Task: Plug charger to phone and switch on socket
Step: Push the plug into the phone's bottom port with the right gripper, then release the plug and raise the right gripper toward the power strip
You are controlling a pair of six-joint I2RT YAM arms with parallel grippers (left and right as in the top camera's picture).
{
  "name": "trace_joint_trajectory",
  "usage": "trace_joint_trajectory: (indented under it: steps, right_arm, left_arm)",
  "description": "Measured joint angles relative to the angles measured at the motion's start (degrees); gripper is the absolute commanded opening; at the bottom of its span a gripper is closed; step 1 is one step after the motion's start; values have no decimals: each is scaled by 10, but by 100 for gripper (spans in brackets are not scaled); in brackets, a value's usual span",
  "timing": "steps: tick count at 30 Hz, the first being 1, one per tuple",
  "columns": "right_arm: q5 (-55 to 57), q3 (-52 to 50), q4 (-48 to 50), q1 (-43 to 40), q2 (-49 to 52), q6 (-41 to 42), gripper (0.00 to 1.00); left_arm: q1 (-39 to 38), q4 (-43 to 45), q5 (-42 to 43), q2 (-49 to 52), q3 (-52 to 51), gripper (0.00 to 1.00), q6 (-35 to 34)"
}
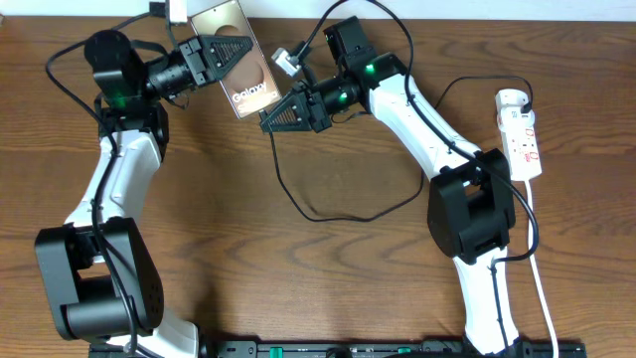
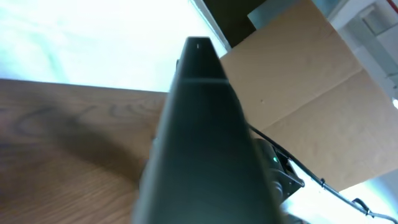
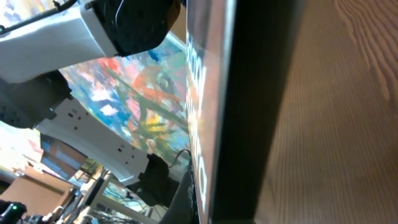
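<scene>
A: What is counted?
B: One phone (image 1: pixel 246 80), one black cable (image 1: pixel 338 211), one white power strip (image 1: pixel 524 134).
A: How is the phone held?
B: It is clamped, tilted, by the shut left jaws. The right jaws are closed on the cable's end at the phone's lower end; the plug is hidden. The strip is laid on the tabletop (image 1: pixel 298 288), far right of the phone.

The flat bronze-grey phone (image 1: pixel 243 70) carries white "Galaxy" lettering and a large darker circle. Under it, the wooden table (image 1: pixel 298 288) is warm brown with darker streaked grain. Below the phone loops a thin black charger cable (image 1: pixel 343 211). Far to the phone's right, the narrow white power strip (image 1: pixel 524 139) shows small red marks. The left robot arm (image 1: pixel 114 184) and right robot arm (image 1: pixel 422 124) are white with black joints and green lights.
</scene>
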Motion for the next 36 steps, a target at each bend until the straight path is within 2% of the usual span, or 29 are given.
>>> trace_joint_trajectory:
  steps: [6, 18, 21, 26, 28, 29, 30, 31, 32, 36]
  right_arm:
    - [-2, -1, 22, -1, 0, 33, 1]
    - [-7, -1, 30, -3, 0, 58, 1]
    - [-7, -1, 30, -3, 0, 60, 15]
    - [-17, 5, 45, -7, 0, 74, 36]
    - [-17, 5, 43, -7, 0, 78, 56]
    - [-17, 5, 45, -8, 0, 80, 74]
    - [-16, 5, 46, -8, 0, 79, 86]
    - [-17, 5, 45, -9, 0, 80, 94]
    - [-17, 5, 46, -10, 0, 82, 99]
    - [-17, 5, 47, -11, 0, 83, 99]
  left_arm:
    - [0, 1, 18, 0, 1, 7, 23]
    - [0, 0, 25, 0, 1, 7, 28]
    - [0, 0, 27, 0, 1, 7, 28]
    - [-19, -13, 85, 0, -7, 7, 28]
    - [-24, -12, 93, 0, -7, 8, 29]
    - [-25, -12, 99, 0, -7, 7, 28]
    - [-25, -13, 105, 0, -7, 7, 27]
    - [-25, -13, 108, 0, -7, 7, 27]
    - [-25, -13, 111, 0, -7, 8, 27]
    - [-24, -13, 117, 0, -7, 7, 27]
